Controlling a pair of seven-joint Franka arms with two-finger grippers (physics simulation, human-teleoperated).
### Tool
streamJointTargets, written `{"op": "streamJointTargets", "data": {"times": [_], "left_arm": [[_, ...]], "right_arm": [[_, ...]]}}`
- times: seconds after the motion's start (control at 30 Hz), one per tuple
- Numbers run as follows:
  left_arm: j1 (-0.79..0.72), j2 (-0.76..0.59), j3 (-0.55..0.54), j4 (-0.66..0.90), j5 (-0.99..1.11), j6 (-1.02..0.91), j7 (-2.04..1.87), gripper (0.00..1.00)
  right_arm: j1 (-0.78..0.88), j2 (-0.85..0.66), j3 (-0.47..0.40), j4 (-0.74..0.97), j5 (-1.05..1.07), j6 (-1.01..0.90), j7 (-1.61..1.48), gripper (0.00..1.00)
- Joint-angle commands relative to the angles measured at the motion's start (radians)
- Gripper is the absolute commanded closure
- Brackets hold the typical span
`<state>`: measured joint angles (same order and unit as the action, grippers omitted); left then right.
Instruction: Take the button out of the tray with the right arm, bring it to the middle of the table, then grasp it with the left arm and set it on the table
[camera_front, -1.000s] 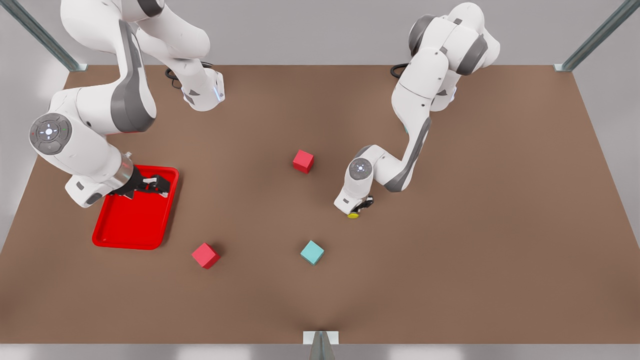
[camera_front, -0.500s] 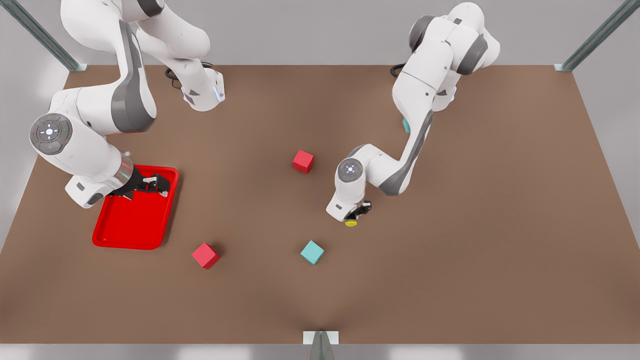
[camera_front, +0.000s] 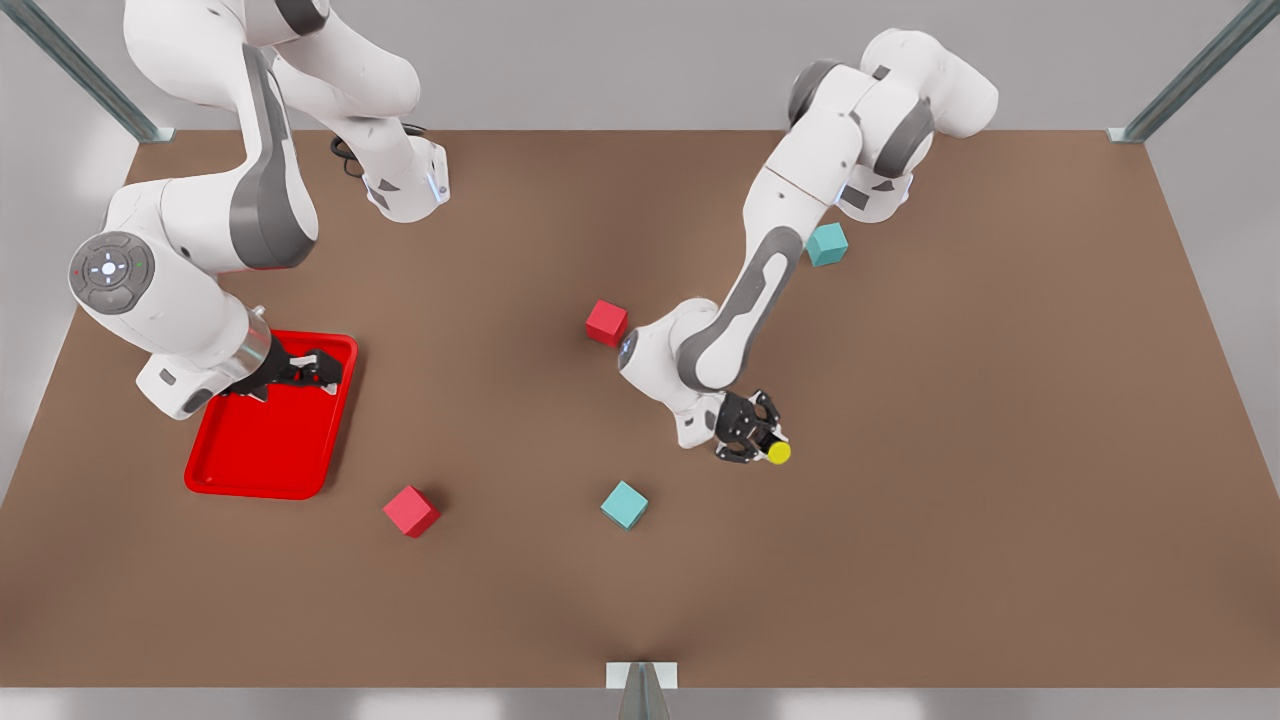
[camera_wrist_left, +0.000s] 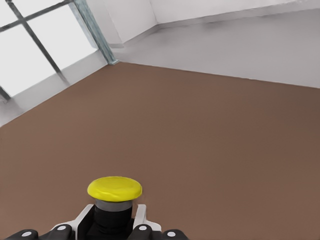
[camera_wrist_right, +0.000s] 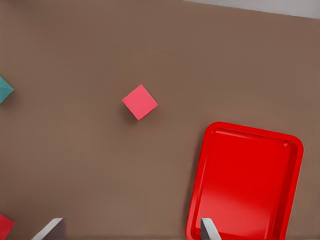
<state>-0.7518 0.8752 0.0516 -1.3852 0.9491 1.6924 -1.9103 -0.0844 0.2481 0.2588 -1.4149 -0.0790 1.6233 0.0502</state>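
Holding the button (camera_front: 778, 452) by its black base, the left hand (camera_front: 752, 440) sits over the middle of the counter (camera_front: 1000, 450).
The button looks small, hard and light, so the stubby base is the best place to pinch. The right hand (camera_front: 318, 374) waits with spread fingers above the tray (camera_front: 270, 480), on the front view's left.

Plain grey walls (camera_front: 620, 60) enclose the scene. Metal frame struts (camera_front: 1190, 75) rise at far corners. Bright window panes (camera_wrist_left: 30, 55) admit daylight.
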Motion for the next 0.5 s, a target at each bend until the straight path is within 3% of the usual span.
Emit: {"op": "streamJointTargets", "data": {"times": [0.0, 0.17, 0.47], "left_arm": [[0.003, 0.018, 0.01, -0.014, 0.129, -0.157, -1.098, 0.55], [0.005, 0.131, 0.017, -0.028, 0.16, -0.168, -1.098, 0.55], [0.026, 0.18, 0.019, -0.028, 0.209, -0.149, -1.095, 0.55]], "right_arm": [[0.0, -0.001, 0.0, -0.001, -0.001, 0.0, -0.013, 0.0], [0.002, -0.001, 0.0, 0.001, -0.01, 0.0, -0.013, 0.0], [0.002, -0.001, 0.0, 0.001, -0.01, 0.0, -0.013, 0.0]]}}
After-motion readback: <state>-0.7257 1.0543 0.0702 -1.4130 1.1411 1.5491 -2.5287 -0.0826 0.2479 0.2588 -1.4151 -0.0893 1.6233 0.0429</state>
